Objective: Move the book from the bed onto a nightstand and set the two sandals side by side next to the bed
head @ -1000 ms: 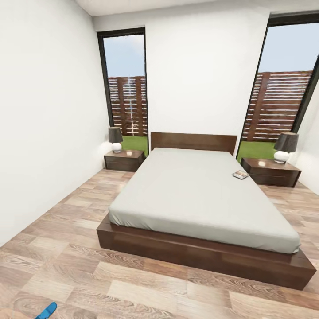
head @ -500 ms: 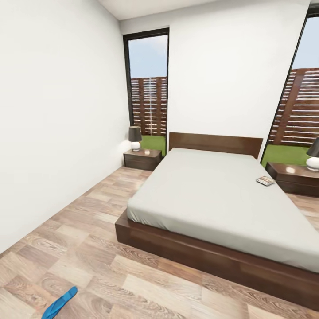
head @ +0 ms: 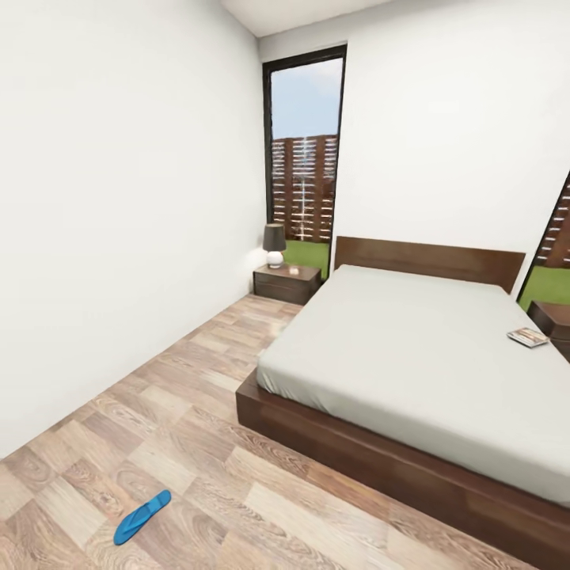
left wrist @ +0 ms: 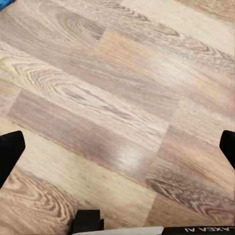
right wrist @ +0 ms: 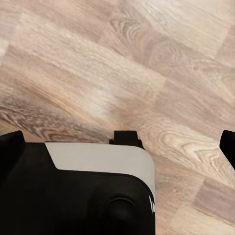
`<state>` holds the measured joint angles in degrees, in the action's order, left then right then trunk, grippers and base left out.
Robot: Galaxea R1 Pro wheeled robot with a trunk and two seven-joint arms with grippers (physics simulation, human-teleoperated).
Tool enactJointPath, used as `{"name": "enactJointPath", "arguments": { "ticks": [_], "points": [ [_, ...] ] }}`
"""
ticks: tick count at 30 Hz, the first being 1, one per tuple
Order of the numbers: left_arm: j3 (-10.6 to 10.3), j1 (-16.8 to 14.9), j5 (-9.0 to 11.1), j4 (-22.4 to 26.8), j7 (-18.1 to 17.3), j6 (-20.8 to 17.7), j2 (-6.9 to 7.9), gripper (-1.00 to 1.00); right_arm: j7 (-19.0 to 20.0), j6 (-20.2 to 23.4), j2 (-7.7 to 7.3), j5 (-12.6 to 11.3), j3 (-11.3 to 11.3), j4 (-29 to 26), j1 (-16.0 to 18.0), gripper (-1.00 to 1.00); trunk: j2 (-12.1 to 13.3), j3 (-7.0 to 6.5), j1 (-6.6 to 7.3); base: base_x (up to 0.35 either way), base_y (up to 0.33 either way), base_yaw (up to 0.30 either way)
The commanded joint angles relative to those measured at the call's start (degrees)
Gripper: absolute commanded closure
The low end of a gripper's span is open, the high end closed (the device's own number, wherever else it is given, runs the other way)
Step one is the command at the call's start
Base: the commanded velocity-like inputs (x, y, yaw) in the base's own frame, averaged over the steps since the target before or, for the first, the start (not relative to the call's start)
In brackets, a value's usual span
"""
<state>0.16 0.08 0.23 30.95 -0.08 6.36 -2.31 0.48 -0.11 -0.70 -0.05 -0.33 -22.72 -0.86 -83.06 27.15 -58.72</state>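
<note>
The bed [head: 412, 356], with its light-grey mattress and dark-brown frame, takes up the right half of the head view. The book [head: 528, 337] lies on the mattress near the bed's far right side. One blue sandal [head: 142, 516] lies flat on the wood floor at the near left, well away from the bed. A dark-brown nightstand [head: 286, 283] stands left of the headboard, and a corner of the other nightstand [head: 556, 317] shows at the right edge. My left gripper [left wrist: 117, 152] and my right gripper [right wrist: 117, 147] both hang open over bare floor planks, holding nothing.
A small lamp [head: 275, 244] stands on the left nightstand. A white wall [head: 119, 237] runs along the left, with a strip of wood floor [head: 198, 380] between it and the bed. A tall black-framed window [head: 305, 158] is behind the nightstand.
The head view has swung left, so the bed and book sit further right in the picture. The whole sandal has come into view, and the right nightstand is nearly out of frame.
</note>
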Motion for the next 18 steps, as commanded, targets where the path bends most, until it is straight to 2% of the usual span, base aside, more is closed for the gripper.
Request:
{"name": "enactJointPath", "arguments": {
  "ticks": [1, 9, 18],
  "points": [
    [0.0, 0.0, 0.0, 0.2, 0.0, 0.9, -0.06, -1.0, 0.1, 0.0, -0.01, 0.0, -0.1, -0.1, 0.0, -1.0, 0.0, 0.07, 0.0, 0.0, 0.0, 0.279],
    [-0.2, 0.0, 0.1, 0.1, 0.0, 4.5, -0.15, -1.0, 0.0, -0.2, -0.15, -0.1, -0.2, -0.1, 0.0, -1.0, 0.0, 0.33, 0.0, 0.0, 0.0, 0.275],
    [0.0, 0.0, 0.3, 0.2, 0.0, 4.9, -0.07, -1.0, 0.0, -1.3, -0.23, -0.1, -0.2, 0.0, -0.1, -1.0, 0.0, 0.66, 0.0, 0.0, 0.0, 0.227]
  ]
}}
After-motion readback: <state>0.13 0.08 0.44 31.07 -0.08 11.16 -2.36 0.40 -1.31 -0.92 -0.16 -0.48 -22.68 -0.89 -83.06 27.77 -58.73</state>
